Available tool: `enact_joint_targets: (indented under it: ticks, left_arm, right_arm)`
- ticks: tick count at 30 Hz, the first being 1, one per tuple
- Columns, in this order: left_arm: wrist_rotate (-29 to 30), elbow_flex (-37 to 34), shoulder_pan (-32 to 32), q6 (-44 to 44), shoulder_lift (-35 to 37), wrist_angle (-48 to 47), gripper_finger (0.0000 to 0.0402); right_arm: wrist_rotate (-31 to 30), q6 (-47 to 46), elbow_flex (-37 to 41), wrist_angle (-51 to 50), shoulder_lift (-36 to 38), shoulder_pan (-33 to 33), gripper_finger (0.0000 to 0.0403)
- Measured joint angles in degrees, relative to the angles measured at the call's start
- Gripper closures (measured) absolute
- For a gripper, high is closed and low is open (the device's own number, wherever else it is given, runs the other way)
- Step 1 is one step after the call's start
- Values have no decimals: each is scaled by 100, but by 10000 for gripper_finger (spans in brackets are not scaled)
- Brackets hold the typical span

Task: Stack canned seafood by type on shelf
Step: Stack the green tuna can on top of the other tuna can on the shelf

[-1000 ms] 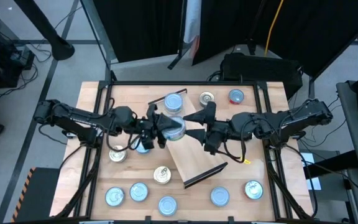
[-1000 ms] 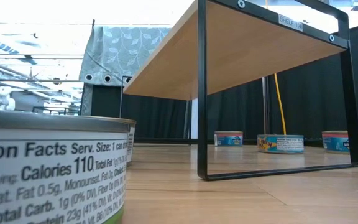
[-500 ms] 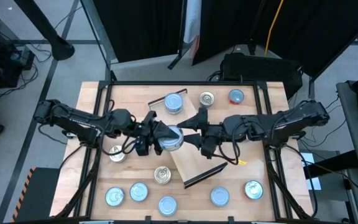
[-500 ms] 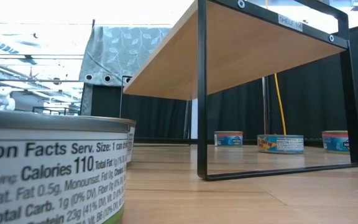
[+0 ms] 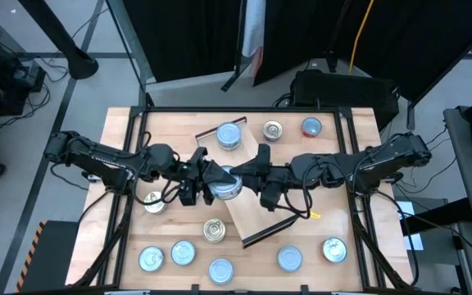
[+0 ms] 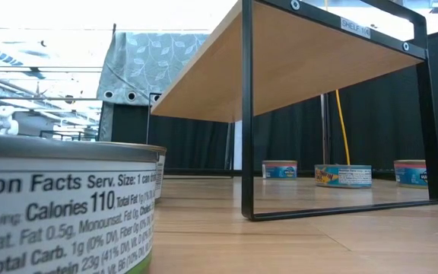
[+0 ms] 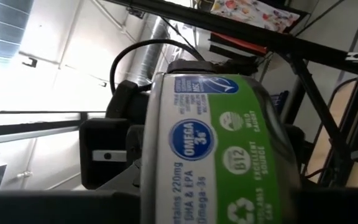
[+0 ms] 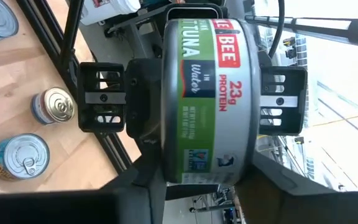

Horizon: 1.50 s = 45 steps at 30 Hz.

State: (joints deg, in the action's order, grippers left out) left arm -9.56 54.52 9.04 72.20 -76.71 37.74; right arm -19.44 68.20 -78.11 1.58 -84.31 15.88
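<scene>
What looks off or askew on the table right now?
The shelf sits diagonally across the table rather than square to its edges. One can is in mid-air over the shelf, with the left gripper and right gripper on opposite sides of it. Nothing looks spilled or damaged.

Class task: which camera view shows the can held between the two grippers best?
The right wrist view: the can fills the frame, green label readable, the left gripper's fingers on its flat ends. The left wrist view shows its label closer but cropped. The high view shows it small between left gripper and right gripper. The low view misses it.
</scene>
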Motion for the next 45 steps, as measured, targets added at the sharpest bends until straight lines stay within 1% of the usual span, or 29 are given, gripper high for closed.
enact_joint_targets:
  ticks: [2,6,10,12,14,18,22,24,26,31,37,41,45]
  left_arm:
    - [2,0,1,-25,0,-9,263]
    - [10,0,4,-24,0,-51,263]
    - [82,0,4,5,2,-60,260]
    - [104,0,0,-40,2,-62,249]
    - [123,1,0,-123,7,-58,230]
    - [284,7,-2,-189,7,-48,172]
    - [644,7,0,-287,7,-86,113]
    - [783,7,-2,-292,7,-125,94]
    - [878,7,-2,-292,7,-124,83]
    - [1324,7,79,-288,272,-167,79]
    - [2100,7,294,-345,839,-1012,79]
    - [2457,7,473,-967,1162,-1674,78]
    - [2961,7,649,-1850,1414,-2369,79]
  right_arm:
    - [4,4,0,-18,2,0,282]
    - [-11,4,0,-33,2,2,284]
    - [-47,-5,0,-28,2,2,265]
    - [-51,-50,0,-30,2,0,260]
    - [-58,-114,0,-34,2,0,263]
    - [-378,-133,0,-88,2,20,276]
    - [-656,-121,0,-78,2,66,276]
    - [-790,-107,0,-42,2,72,275]
    - [-977,-57,0,-40,12,96,275]
    - [-1476,75,0,-27,82,166,274]
    - [-2283,149,2,-188,166,130,273]
    - [-2662,57,2,-485,168,-209,273]
    - [-2629,-368,2,-1052,168,-768,273]
